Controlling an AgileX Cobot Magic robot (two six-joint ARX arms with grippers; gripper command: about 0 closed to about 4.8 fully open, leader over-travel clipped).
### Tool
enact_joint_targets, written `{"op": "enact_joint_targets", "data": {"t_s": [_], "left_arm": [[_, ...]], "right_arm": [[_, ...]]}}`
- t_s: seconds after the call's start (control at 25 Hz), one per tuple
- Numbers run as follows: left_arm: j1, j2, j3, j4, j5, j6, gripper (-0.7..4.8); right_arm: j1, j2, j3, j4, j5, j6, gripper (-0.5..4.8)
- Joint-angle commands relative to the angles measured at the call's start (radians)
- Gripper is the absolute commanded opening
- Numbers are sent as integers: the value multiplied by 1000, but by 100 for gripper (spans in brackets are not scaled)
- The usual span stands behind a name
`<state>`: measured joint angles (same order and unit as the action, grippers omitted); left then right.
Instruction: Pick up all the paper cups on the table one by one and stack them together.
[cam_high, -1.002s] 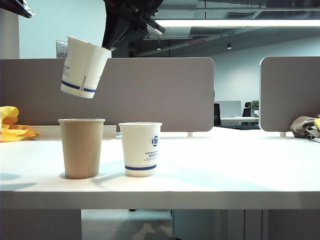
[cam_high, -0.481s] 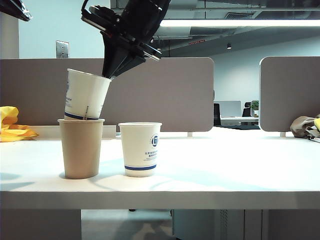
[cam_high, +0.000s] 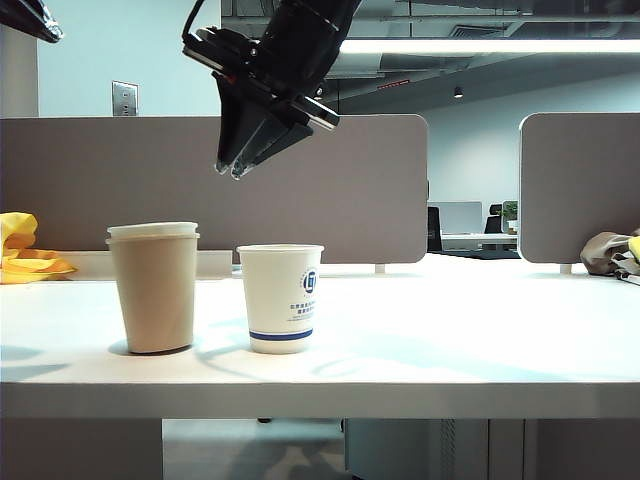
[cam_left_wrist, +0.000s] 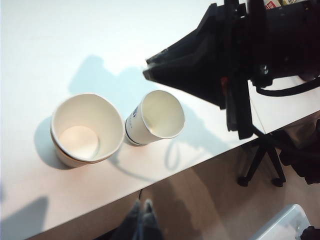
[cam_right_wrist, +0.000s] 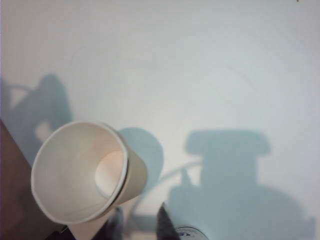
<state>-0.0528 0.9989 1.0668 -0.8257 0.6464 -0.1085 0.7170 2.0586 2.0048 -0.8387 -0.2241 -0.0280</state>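
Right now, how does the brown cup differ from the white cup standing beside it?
The brown cup is plain, taller and has another white cup nested inside; the white cup carries a blue band and logo and is empty. The brown cup tilts slightly; the white cup stands straight. Both are tapered paper cups on the table.

The black right arm reaches across from the top, slanting down toward the left half of the flat white table (cam_high: 450, 340). The right gripper (cam_high: 231, 170) points down and to the left, high above the surface, its jaws parted and empty. In its own wrist view, the two dark fingertips (cam_right_wrist: 115, 222) stand apart. The left gripper (cam_left_wrist: 141, 220) is only a blur, its tips side by side with barely a gap, above the table's front edge.
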Motion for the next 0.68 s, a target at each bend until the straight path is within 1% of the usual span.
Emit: {"op": "enact_joint_targets", "data": {"t_s": [0.04,0.12,0.16,0.2,0.32,0.44,0.68], "left_arm": [[2,-4,4,20,2,4,-6],[2,-4,4,19,4,3,-6],[2,-4,4,19,4,3,-6],[2,-4,4,19,4,3,-6],[2,-4,4,19,4,3,-6],[2,-4,4,17,4,3,-6],[2,-4,4,19,4,3,-6]], "right_arm": [[1,-6,6,-21,19,-3,99],[-13,-6,6,-75,62,-28,100],[-25,-6,6,-104,107,-50,100],[-32,-6,6,-114,126,-52,100],[-64,-7,6,-148,134,-51,110],[-98,-5,6,-220,135,-44,110],[-106,-8,6,-259,127,-43,118]]}}
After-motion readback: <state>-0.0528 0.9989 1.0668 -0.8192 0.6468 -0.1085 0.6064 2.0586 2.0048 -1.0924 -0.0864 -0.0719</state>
